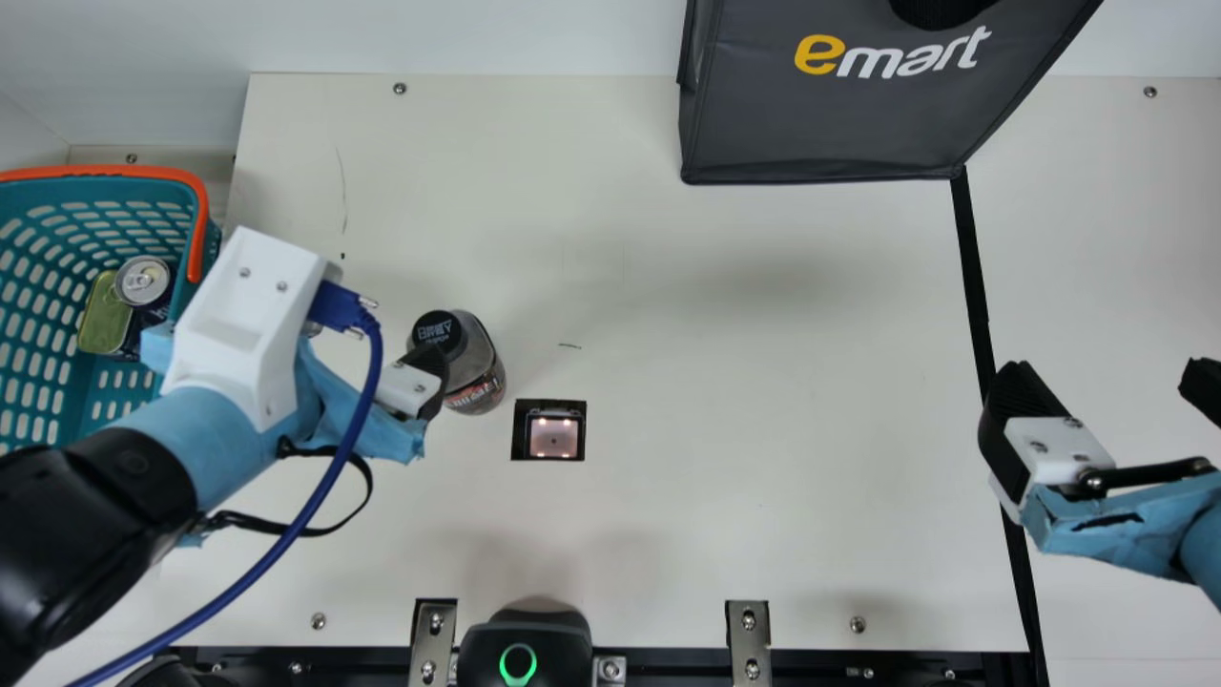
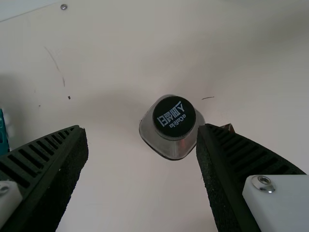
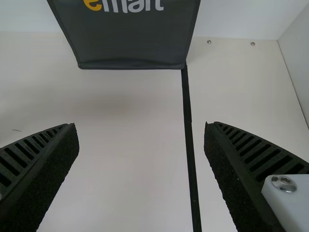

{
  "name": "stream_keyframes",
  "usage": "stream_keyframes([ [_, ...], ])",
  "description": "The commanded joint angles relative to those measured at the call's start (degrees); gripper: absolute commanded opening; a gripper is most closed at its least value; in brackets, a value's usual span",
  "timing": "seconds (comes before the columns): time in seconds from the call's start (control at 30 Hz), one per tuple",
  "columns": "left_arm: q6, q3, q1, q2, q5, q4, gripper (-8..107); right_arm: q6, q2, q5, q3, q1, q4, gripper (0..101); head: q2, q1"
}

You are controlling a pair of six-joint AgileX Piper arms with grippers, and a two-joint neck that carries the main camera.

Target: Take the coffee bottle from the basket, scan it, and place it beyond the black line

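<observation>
Main view, taken as a clock face with its hub at mid-table, has the coffee bottle (image 1: 472,367) at nine o'clock, upright on the table and outside the basket (image 1: 105,191), which sits farther out toward ten and holds a can (image 1: 145,281) and a green tin (image 1: 103,320). Removal from the basket is therefore done. From the bottle, the lit scanner window (image 1: 554,436) lies near, at four o'clock, set into the table; the bottle is beside it rather than over it.

The left gripper (image 2: 142,127) stands wide, its fingers well apart with nothing clamped between them; the left wrist view puts the bottle ahead of the gap, close to one finger, though whether they touch cannot be told. The right gripper (image 3: 141,125) is also wide and empty, out at three o'clock by the black line (image 1: 973,286), below the dark bag (image 1: 820,119) at one o'clock.

Whether the scan has been made cannot be told; the bottle's place suggests it has not. If so, the left arm would probably need to close on the bottle and bring its code over the window. A nudge from the near finger could tip it. Placing remains undone in any case: the bottle is well short of the line, and the right arm looks suited to carrying it across toward three o'clock.
</observation>
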Motion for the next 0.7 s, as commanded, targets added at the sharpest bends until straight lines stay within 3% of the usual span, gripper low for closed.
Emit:
stream_keyframes([
  [0.0,-1.02,-0.15,-0.40,0.65,-0.08,0.62,90,0.00,0.00,0.00,0.00,0.00,0.00,91,0.00,-0.96],
  [0.67,-14.78,-3.96,-5.88,8.82,1.05,6.80,90,0.00,0.00,0.00,0.00,0.00,0.00,91,0.00,-0.96],
])
